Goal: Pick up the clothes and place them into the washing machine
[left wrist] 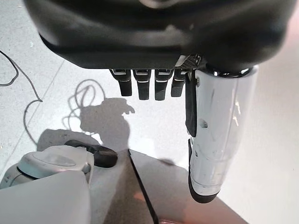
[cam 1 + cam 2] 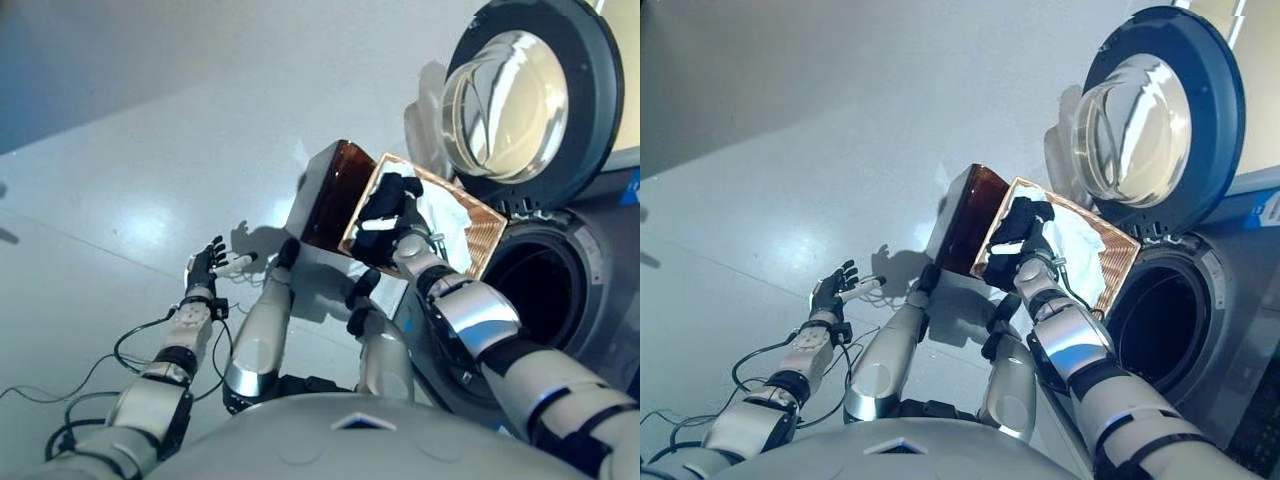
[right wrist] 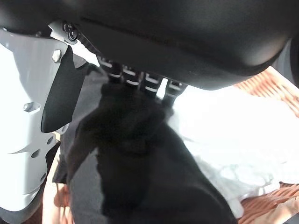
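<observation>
With its round door (image 2: 520,100) swung wide, the washing machine (image 2: 590,270) leaves its dark drum (image 2: 535,285) free to take laundry, and the wicker basket (image 2: 480,235) stands just beside that opening, so the carry looks short. Inside lie white clothes (image 2: 1070,250) and a black garment (image 3: 135,158). The right wrist view and both eye views show the right hand (image 2: 385,215) with open fingers resting on the black garment; the left hand (image 2: 205,265) hangs relaxed and empty over the floor (image 2: 150,150).

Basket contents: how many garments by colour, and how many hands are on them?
Dark garment: 1, with the right hand's fingers on it
White garment: 1, lying in the basket
Hands on clothes: 1; left hand holds nothing
Total garments: 2
</observation>
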